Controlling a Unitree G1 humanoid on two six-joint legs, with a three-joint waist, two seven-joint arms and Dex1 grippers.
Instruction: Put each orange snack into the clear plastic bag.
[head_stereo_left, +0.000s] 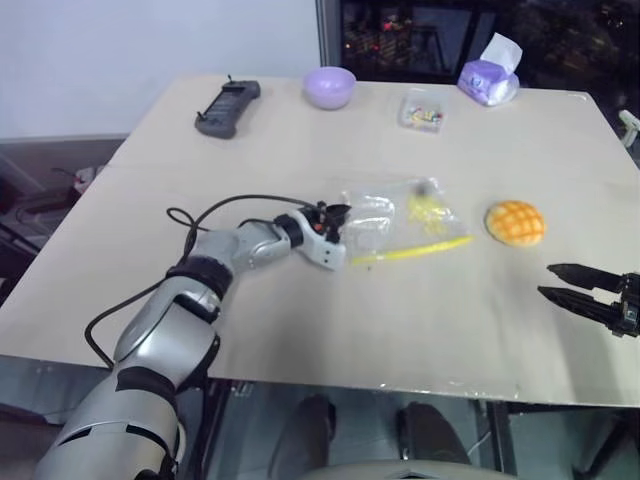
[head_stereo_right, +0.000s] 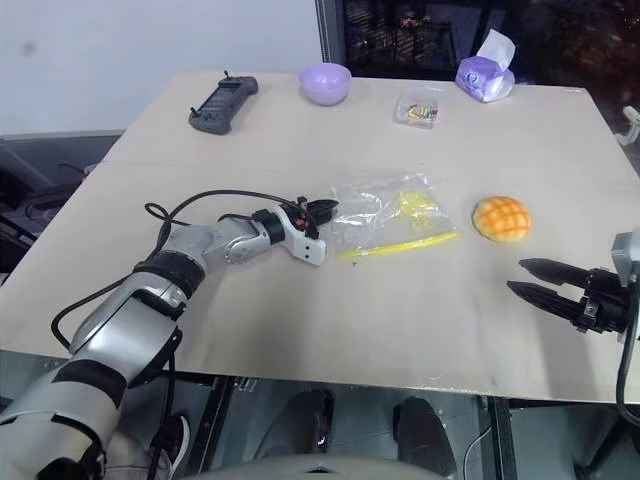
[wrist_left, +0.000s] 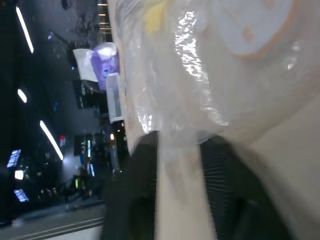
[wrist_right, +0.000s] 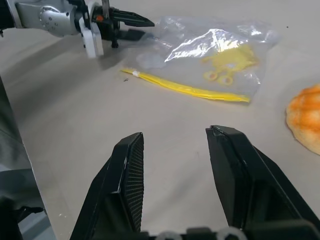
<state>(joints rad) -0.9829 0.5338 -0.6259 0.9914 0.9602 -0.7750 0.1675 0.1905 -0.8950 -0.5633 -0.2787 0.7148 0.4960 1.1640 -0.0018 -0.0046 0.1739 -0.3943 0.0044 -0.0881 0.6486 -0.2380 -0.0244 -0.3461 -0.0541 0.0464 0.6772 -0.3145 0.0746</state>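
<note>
Orange snack (head_stereo_left: 515, 222): domed, orange-yellow, criss-cross grid; lies toward the bench's (head_stereo_left: 300, 330) right edge, just beside the bag. Clear plastic bag (head_stereo_left: 405, 220): floppy, yellow zip strip, mid-bench. Left gripper (head_stereo_left: 335, 212): jaws closing on the bag's edge. Right gripper (head_stereo_left: 572, 285): jaws partly apart, holding nothing, near the front-right corner.

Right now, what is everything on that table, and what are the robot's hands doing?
Bun: one, orange-yellow, right of the bag, untouched.
Plastic bag: one, clear with a yellow strip, table middle.
Bowl: one, lilac, far edge.
Small box: one, clear with colourful bits, right of the bowl.
Tissue pack: one, purple, far right.
Controller: one, black, far left.
Left hand: closing on the bag's left edge.
Right hand: open, above the table near the bun.
</note>
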